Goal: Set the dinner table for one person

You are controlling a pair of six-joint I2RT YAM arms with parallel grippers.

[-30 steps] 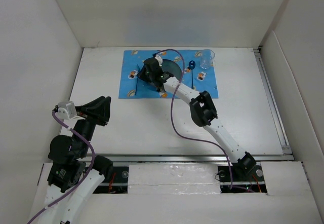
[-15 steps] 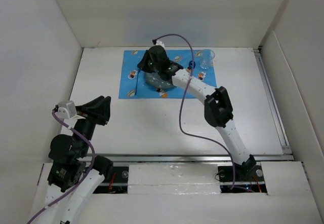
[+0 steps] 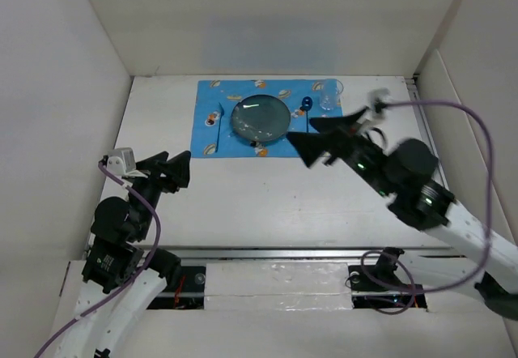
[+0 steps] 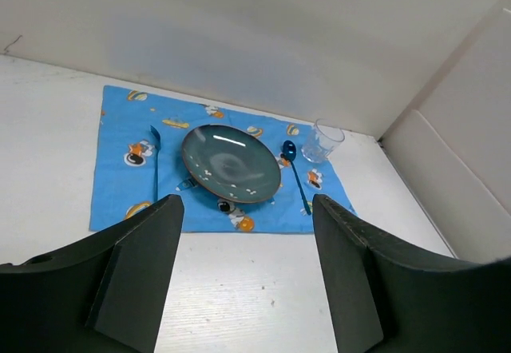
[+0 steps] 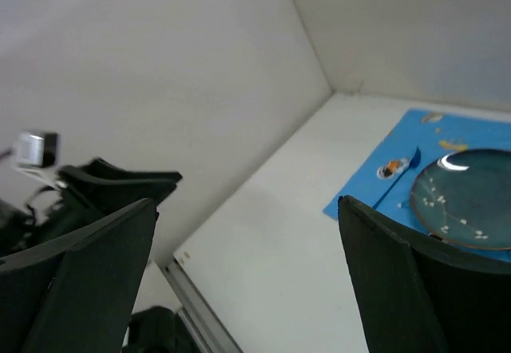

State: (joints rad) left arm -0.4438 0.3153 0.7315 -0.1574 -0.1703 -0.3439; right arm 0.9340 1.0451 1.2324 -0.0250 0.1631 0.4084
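Dinner table [image 3: 243, 204]: big white top, long axis left-right in the top view, filling the floor of the walled box. It lies below and ahead of both arms.

On it, at the far edge and centred, is a blue placemat [image 3: 204, 143]. On the mat: plate [image 3: 261, 119] in the middle, fork [image 3: 219, 127] just left of it, spoon [image 3: 307, 115] just right, glass [image 3: 330, 95] at the far right corner. All look apart from each other, none tipped. The setting looks complete to me.

Right gripper [image 3: 299, 128]: fingers spread wide, nothing between them. It looks raised above the table, tips pointing left, over the near right edge of the mat. This is the nearer arm to the setting.

Left gripper [image 3: 176, 160]: fingers apart, empty per the wrist view. It sits over the near left part of the table, well apart from the mat and aimed toward it.

Room: bare table between the mat and the arm bases, good for pulling back. Walls are close on the left, far and right sides. A rail runs along the near edge.
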